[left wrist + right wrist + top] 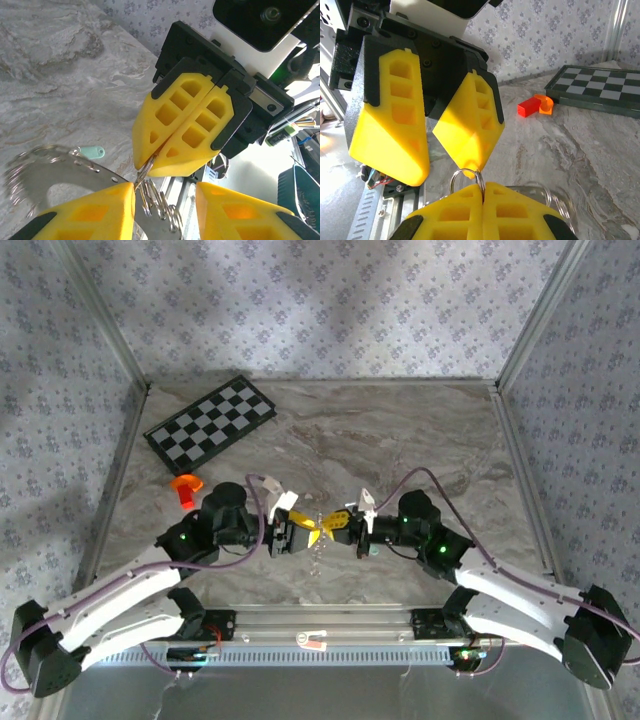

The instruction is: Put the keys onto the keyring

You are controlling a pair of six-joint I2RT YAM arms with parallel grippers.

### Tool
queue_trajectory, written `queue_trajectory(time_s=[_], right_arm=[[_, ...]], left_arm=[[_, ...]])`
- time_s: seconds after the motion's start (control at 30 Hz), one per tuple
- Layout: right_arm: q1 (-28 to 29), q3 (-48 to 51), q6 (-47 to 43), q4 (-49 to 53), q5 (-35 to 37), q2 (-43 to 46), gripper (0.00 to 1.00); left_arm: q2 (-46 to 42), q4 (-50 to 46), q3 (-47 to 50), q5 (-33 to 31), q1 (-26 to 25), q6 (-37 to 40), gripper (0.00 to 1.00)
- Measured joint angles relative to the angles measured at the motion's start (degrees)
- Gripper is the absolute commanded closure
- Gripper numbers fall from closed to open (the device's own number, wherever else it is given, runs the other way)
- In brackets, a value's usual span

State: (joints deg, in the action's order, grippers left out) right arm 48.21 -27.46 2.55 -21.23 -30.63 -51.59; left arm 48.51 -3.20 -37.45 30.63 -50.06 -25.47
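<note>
The keyring (45, 172) is a thin silvery band hung with small metal rings, and it hangs between the two grippers (318, 548). My right gripper (482, 192) is shut on one of its small split rings (465, 175). In the left wrist view it shows as closed yellow fingers (185, 125). My left gripper (165, 192) is open, facing the right one, and several of the small rings sit in the gap between its fingers. One left fingertip (472, 162) touches the pinched ring. A mint-green key (90, 151) shows just beyond the band; whether it lies on the table or hangs I cannot tell.
A black-and-white checkerboard (210, 423) lies at the back left. An orange and red plastic piece (186, 487) sits on the marble table (400, 440), left of the left arm. Metal frame posts and patterned walls close in the sides. The arms' mounting rail (320, 625) runs along the near edge.
</note>
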Motion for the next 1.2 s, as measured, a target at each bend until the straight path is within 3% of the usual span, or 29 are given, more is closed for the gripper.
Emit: queue_trajectory(time_s=[0.43, 0.87, 1.0, 1.2], right_arm=[[0.26, -0.02, 1.07, 0.48, 3.02, 1.2, 1.0], [0.61, 0.07, 1.07, -0.15, 1.27, 6.95, 1.0], [1.36, 0.07, 1.05, -0.2, 0.15, 7.34, 1.0], [2.05, 0.04, 1.05, -0.2, -0.26, 7.34, 1.0]], left_arm=[[-1.31, -0.59, -0.37, -0.37, -2.91, 0.44, 0.65], [-4.5, -3.41, -2.08, -0.96, -2.99, 2.58, 0.66], [-5.14, -4.13, -3.82, -1.73, -2.99, 4.26, 0.5], [-3.98, -3.67, -6.21, -1.53, -2.99, 5.11, 0.49]])
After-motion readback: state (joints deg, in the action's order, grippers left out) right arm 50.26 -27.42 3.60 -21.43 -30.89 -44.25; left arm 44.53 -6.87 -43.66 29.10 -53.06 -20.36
